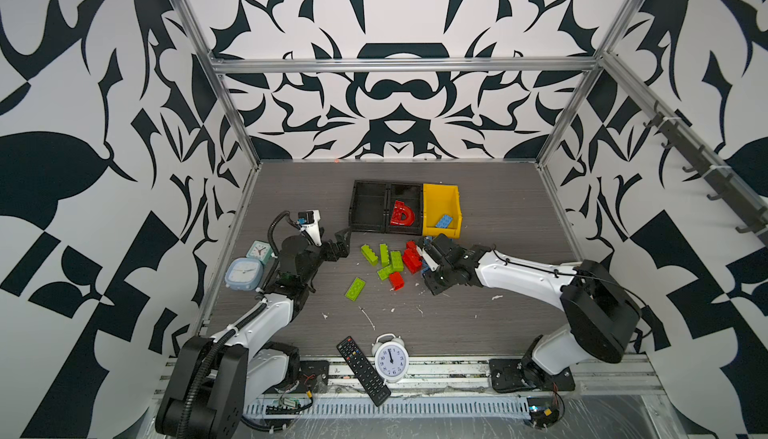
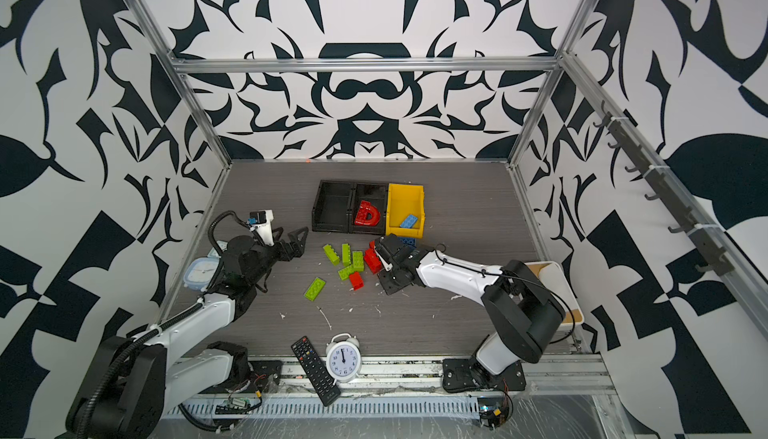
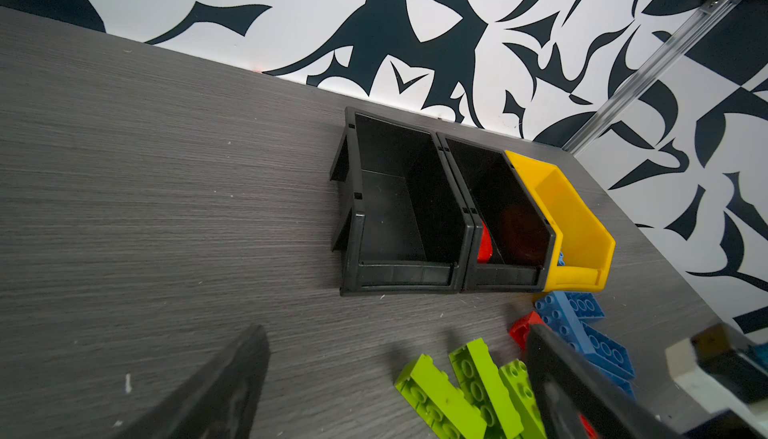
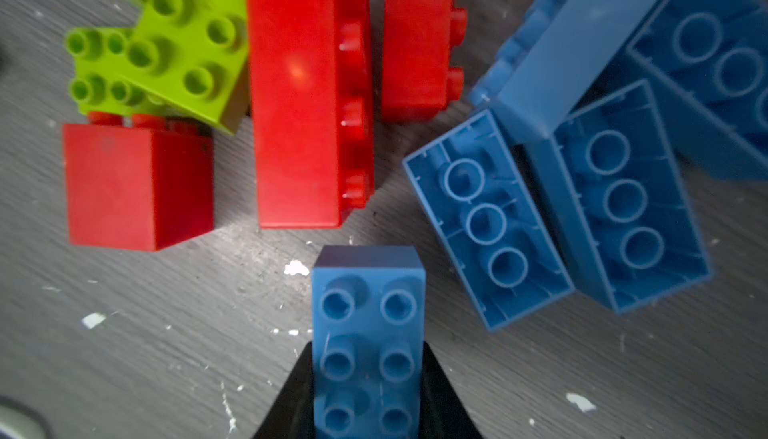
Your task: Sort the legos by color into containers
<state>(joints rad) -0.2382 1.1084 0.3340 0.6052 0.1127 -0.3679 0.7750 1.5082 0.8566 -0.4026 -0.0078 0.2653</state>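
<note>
Right wrist view: right tool [image 4: 369, 374] pinches a blue brick [image 4: 369, 312] at lower centre, long axis along the jaws (left tool [image 1: 340, 245] spread); yellow bin [image 1: 440, 193] lies just above it in a top view.

A: Bright, even light from above. Shadows under the legos [image 1: 395, 260] are soft, and the walls [image 1: 104, 166] bow at the edges in both top views.
B: Right wrist view: glare spots on the long red brick [image 4: 307, 96], near blue brick [image 4: 368, 333] sharp, corners blurred.

Hour numerals ring the white alarm clock's [image 1: 391, 358] dial; the remote's [image 1: 363, 370] button markings are unreadably small.
</note>
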